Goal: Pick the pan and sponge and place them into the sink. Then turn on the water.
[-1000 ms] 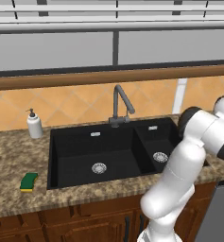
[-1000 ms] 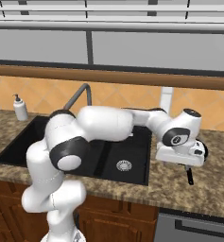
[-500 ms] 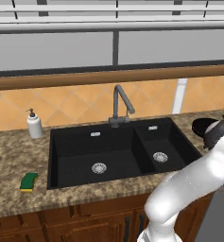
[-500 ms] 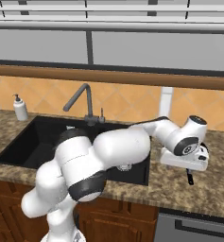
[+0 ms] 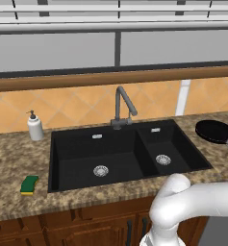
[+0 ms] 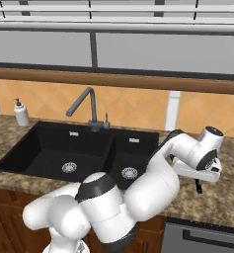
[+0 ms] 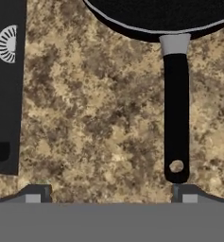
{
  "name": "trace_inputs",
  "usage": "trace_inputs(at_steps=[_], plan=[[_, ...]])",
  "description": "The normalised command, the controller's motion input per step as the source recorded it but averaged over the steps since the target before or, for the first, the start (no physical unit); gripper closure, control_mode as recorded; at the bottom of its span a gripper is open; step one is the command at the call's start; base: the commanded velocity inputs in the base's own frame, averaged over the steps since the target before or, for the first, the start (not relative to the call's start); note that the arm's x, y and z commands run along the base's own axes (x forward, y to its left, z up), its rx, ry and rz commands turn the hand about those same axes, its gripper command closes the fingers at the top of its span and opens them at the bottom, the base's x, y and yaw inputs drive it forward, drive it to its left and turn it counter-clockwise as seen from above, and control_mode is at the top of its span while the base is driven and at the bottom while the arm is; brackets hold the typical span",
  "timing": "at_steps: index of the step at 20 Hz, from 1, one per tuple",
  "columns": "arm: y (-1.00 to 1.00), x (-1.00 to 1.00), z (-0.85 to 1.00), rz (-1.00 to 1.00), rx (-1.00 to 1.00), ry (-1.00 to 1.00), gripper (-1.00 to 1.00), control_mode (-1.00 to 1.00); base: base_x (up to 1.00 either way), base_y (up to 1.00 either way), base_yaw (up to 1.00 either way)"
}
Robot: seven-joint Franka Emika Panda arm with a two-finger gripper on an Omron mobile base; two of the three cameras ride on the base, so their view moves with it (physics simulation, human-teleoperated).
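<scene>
Black and shallow, the pan (image 7: 170, 14) lies flat on the speckled brown stone tabletop (image 7: 94, 108) to the right of the sink (image 5: 125, 153), clear of its rim. In the hand view its straight handle (image 7: 176, 108) runs as the long axis from the pale-rimmed bowl at the top down toward the gripper (image 7: 111, 194), ending with its hanging hole just above one fingertip (image 7: 182, 193). The jaws stand spread wide and hold nothing, the handle off to one side rather than between them. Well apart, the green-topped sponge (image 5: 29, 184) lies on the tabletop left of the sink's large basin, near the front edge.
</scene>
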Motion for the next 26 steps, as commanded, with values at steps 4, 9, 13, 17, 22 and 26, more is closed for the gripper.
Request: trace_inputs(at_steps=[4, 9, 13, 17, 22, 26], plan=[[-0.16, 0.18, -0.15, 0.00, 0.01, -0.03, -1.00, -1.00, 0.00, 0.00, 0.00], [-0.15, 0.11, -0.16, 0.00, 0.00, -0.05, -1.00, -1.00, 0.00, 0.00, 0.00], [-0.18, 0.16, -0.17, 0.00, 0.00, -0.01, -1.00, -1.00, 0.00, 0.00, 0.00], [-0.18, 0.25, -0.18, 0.00, 0.00, -0.01, -1.00, -1.00, 0.00, 0.00, 0.00], [-0.17, 0.21, -0.23, 0.00, 0.00, -0.03, -1.00, -1.00, 0.00, 0.00, 0.00], [-0.28, 0.20, -0.16, 0.01, 0.02, 0.00, -1.00, -1.00, 0.00, 0.00, 0.00]])
